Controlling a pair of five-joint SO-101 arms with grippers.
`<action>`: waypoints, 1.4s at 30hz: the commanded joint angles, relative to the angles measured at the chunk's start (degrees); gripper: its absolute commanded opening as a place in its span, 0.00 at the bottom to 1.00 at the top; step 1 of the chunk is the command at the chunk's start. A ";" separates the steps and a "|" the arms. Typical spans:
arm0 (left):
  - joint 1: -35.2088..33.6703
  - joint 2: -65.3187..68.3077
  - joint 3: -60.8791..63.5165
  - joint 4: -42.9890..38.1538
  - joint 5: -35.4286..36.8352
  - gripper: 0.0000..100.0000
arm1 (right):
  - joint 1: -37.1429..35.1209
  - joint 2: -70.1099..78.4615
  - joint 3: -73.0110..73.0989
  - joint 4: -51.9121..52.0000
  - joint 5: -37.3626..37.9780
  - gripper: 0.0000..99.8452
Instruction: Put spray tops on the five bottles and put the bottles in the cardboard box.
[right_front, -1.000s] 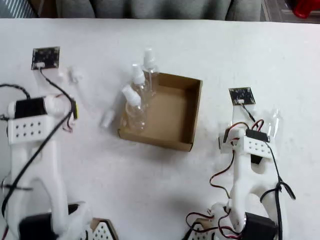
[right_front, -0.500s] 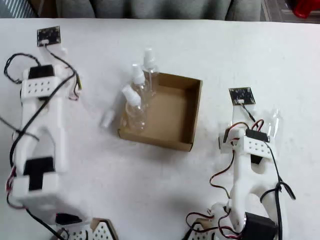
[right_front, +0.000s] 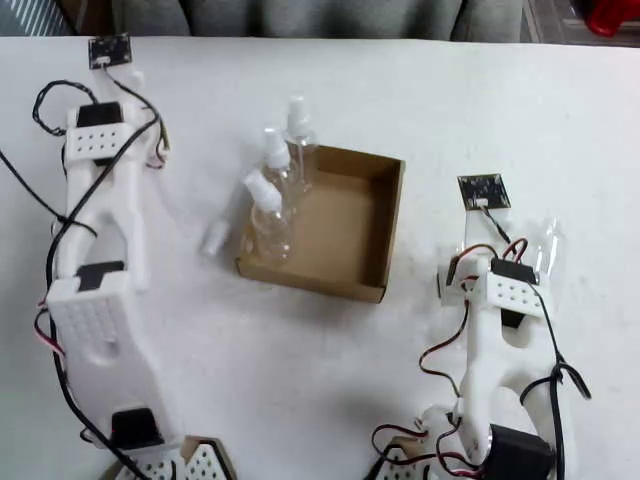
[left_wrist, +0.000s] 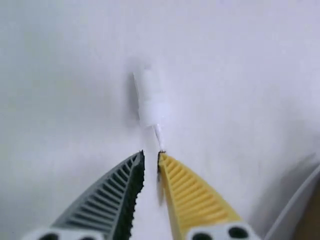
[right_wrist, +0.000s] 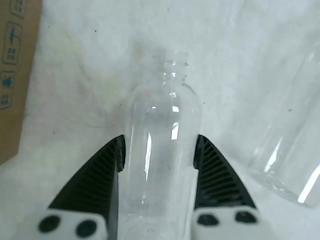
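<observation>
Extension of its arm is seen: the left pincer (left_wrist: 151, 156), narrowly parted and empty, is now set just behind a spray top (left_wrist: 148, 97); a capless bottle (right_wrist: 162, 125) is held clamped in the right pincer (right_wrist: 157, 145), awaiting it.

Blurred just ahead of the fingertips of the left gripper (left_wrist: 150, 156): small white plastic spray top (left_wrist: 148, 97) with thin dip tube, outline too soft to make out. Contact between tube and yellow finger (left_wrist: 187, 195) impossible to judge. Between the black fingers (right_wrist: 95, 185) of the right gripper (right_wrist: 159, 142): clear topless plastic bottle (right_wrist: 161, 115), base cut off by the picture's edge. Outside one black finger, second clear plastic bottle (right_wrist: 292, 150); outside the other, brown cardboard box (right_wrist: 15, 75); both cut off too.
</observation>
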 joint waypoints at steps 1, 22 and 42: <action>-1.19 1.98 -8.44 -0.09 2.29 0.06 | -0.48 0.31 0.97 -0.84 0.44 0.02; -2.86 28.35 -46.51 11.34 7.30 0.26 | -0.57 0.31 1.05 -0.84 0.44 0.02; -3.91 37.41 -48.62 7.91 19.78 0.24 | -0.40 0.31 1.05 -0.84 0.44 0.02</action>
